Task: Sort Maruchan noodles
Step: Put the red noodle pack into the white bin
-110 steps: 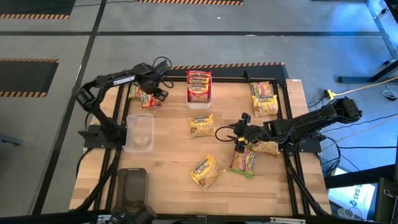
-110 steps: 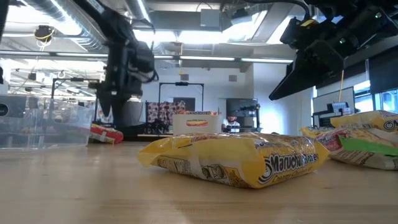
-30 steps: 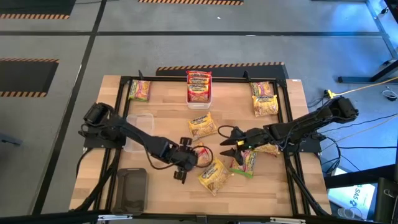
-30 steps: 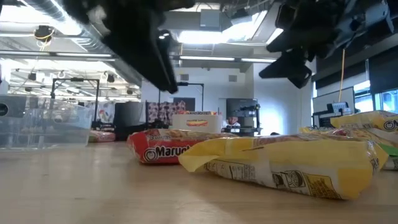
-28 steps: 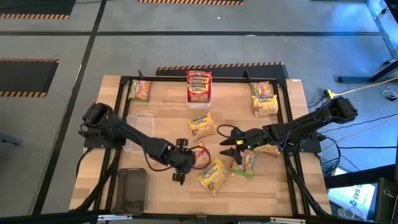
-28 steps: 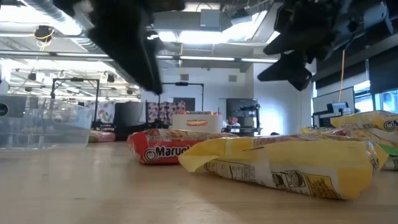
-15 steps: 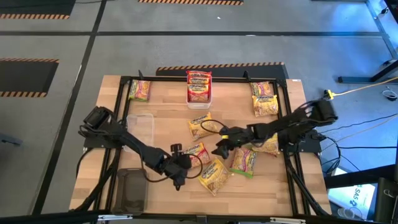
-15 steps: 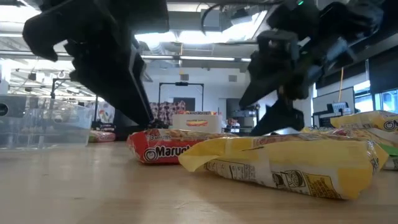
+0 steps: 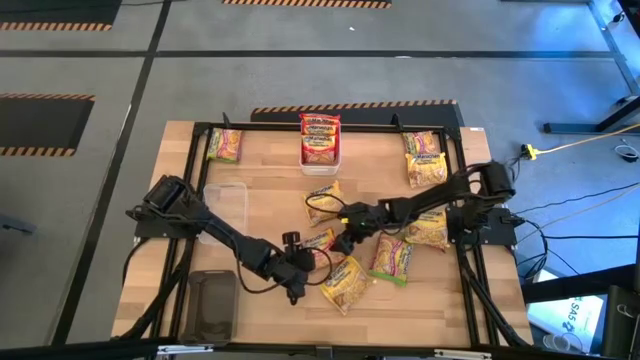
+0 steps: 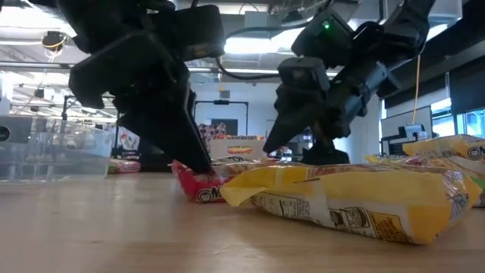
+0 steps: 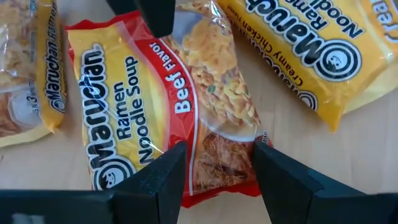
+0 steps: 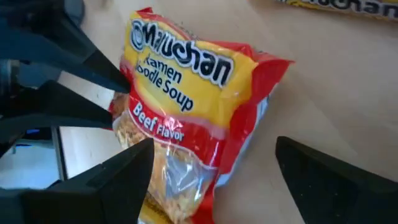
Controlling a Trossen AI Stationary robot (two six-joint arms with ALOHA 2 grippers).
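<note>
A red-and-yellow Beef Maruchan noodles packet [image 9: 320, 240] lies flat on the table's middle, between my two grippers. My left gripper [image 11: 217, 155] comes at it from the near left, open, with its fingertips on the packet's near end. My right gripper [image 12: 214, 144] stands open and wide at the packet's far right end [image 12: 186, 199]; I cannot tell whether it touches. A yellow Creamy Chicken packet [image 9: 345, 283] lies just nearer. Another yellow packet [image 9: 322, 200] lies farther back. My left gripper has its open fingers slanting down from the near left onto the Beef packet's near end [image 11: 217, 168]. One fingertip [image 11: 176, 155] stands on the packet's face and the other [image 11: 261, 152] at its long edge. The packet lies flat on the table.
A green-banded packet [image 9: 392, 258] and a yellow one [image 9: 428, 232] lie to the right. At the back stand a white bin [image 9: 320, 140] with packets, and loose packets at both corners [image 9: 225, 145] [image 9: 425, 158]. A clear bin [image 9: 225, 210] and a dark tray [image 9: 212, 305] are at the left.
Both grippers have come down onto the Beef packet. The right gripper has swung toward the table's left, sunk and rolled at the wrist. The left gripper has dropped onto the packet's near end, and the whole packet has moved from the table's back left to the middle.
</note>
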